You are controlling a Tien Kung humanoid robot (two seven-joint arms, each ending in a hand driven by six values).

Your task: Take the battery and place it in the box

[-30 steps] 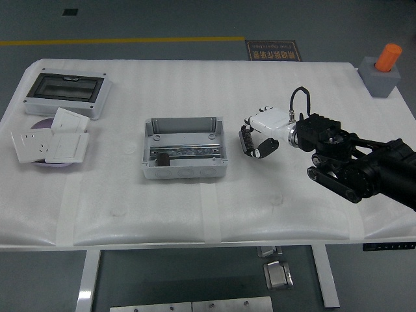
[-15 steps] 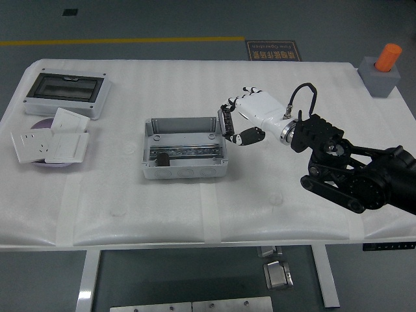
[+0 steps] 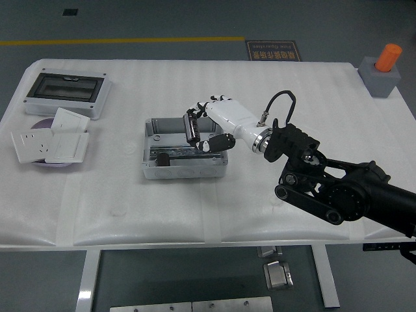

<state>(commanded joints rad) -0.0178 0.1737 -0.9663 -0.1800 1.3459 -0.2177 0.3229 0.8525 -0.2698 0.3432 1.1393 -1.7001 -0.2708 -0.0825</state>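
While gripping the battery [image 3: 192,128], right hand [image 3: 209,125] hovers over the box [image 3: 184,170]

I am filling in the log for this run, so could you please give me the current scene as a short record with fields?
Right robot hand: over the box, fingers curled on the battery
Battery: dark cylinder, upright in the fingers, above the box's right half
Box: grey, open, mid-table; a dark cylinder already lies inside at left
Left arm: not in view
Task stage: battery carried, not yet released
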